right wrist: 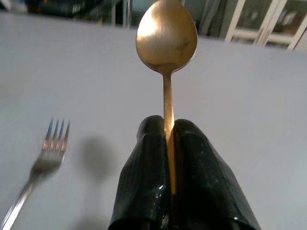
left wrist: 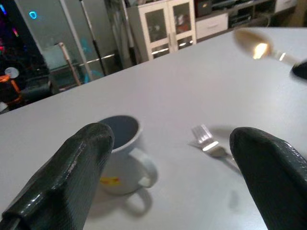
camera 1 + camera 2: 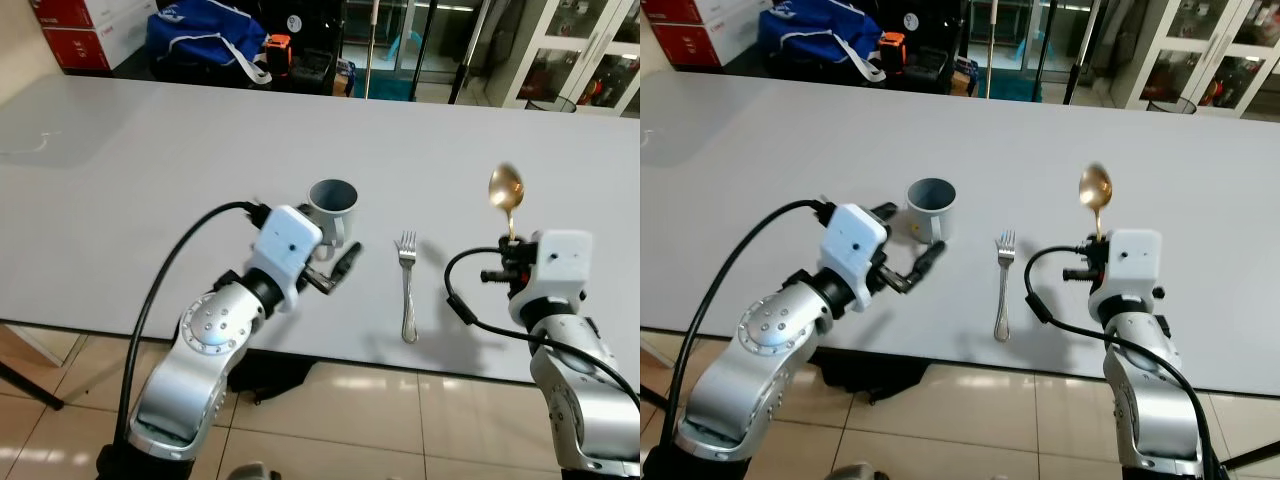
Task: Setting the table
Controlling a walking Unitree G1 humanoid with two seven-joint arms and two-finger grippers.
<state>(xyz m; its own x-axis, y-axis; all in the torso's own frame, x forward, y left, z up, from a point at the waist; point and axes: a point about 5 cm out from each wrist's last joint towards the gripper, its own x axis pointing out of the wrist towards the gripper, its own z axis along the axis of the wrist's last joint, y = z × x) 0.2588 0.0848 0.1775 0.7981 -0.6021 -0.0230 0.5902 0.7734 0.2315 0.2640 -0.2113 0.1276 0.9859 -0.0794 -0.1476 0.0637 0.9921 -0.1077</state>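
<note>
A gold spoon (image 3: 505, 190) is held about level above the white table (image 3: 150, 170), bowl pointing away from me, with my right gripper (image 1: 169, 139) shut on its handle near the table's front right. A silver fork (image 3: 407, 285) lies flat just left of it, tines pointing away from me. A grey-blue mug (image 3: 333, 208) stands upright left of the fork, its handle toward me. My left gripper (image 3: 335, 262) is open just in front of the mug, its fingers (image 2: 72, 167) spread wide and holding nothing.
A blue bag (image 3: 205, 30) and dark gear sit on the floor beyond the table's far edge. Red and white boxes (image 3: 85, 30) stand at the far left. Glass-door cabinets (image 3: 580, 50) line the far right. Tiled floor (image 3: 380, 420) shows below the front edge.
</note>
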